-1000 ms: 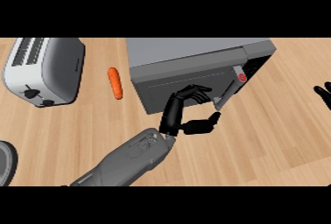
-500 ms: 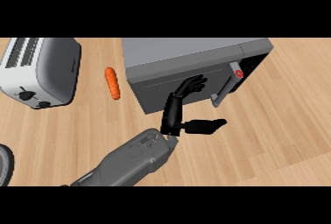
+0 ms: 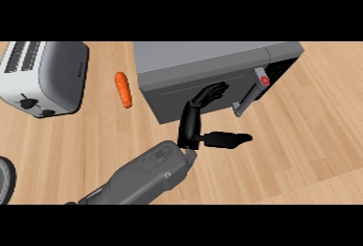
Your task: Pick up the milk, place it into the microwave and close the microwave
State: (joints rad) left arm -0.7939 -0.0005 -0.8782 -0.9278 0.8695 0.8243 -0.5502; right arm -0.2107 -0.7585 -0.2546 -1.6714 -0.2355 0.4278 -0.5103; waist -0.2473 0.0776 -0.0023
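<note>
Head view shows the left hand [image 3: 200, 108] with straight, released fingers pressed flat against the microwave [image 3: 212, 72] door, which looks nearly closed. The milk is not visible; presumably it sits inside. The right hand is out of sight. If the fingers slide toward the handle [image 3: 246, 98], the door could stay ajar. Compared with a second ago, the hand has uncurled and the door has swung inward. A carrot [image 3: 124, 90] and toaster [image 3: 44, 77] lie on the table [image 3: 305, 144].
</note>
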